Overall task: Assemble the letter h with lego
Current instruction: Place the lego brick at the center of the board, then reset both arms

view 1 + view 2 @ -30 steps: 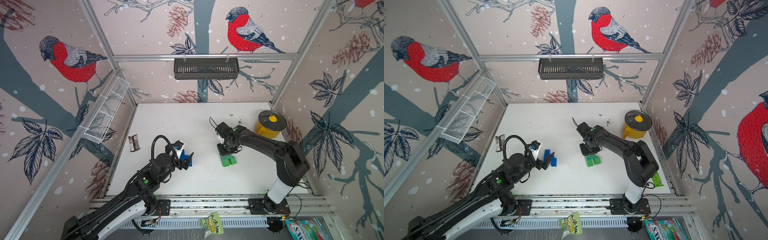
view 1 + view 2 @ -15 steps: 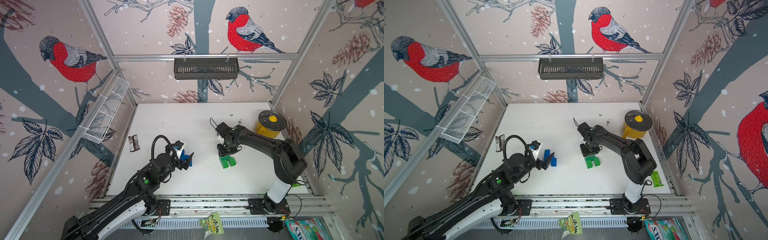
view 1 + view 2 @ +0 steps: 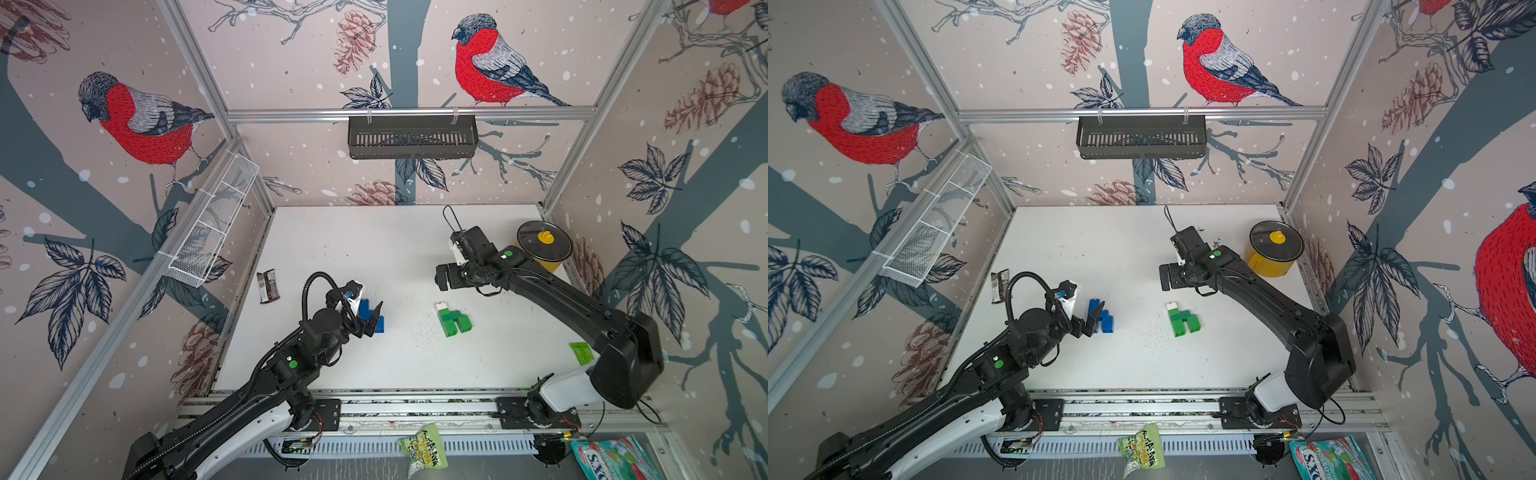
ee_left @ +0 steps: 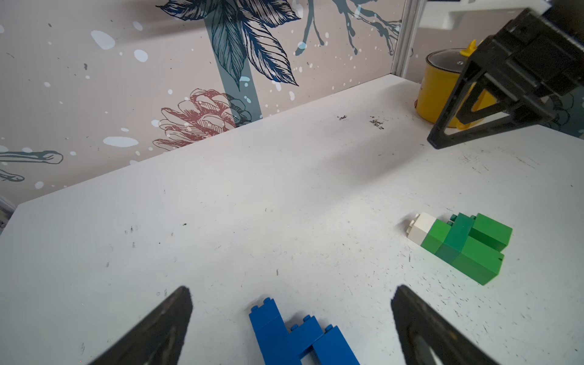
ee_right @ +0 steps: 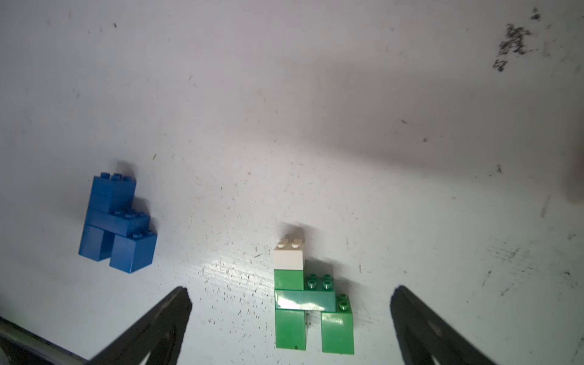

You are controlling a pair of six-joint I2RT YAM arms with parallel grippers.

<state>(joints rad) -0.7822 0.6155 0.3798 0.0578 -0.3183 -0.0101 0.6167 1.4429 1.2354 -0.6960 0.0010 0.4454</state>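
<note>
Above the green lego, right pincer hangs; jaws wide.

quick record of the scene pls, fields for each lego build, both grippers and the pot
blue lego h: flat on table, near left side
green lego h: flat, mid-table, white brick tops its stem
left gripper: open, fingers well higher than blue lego h, not touching
right gripper: open, empty, clear of green lego h
yellow pot: back right corner, lid on
</note>
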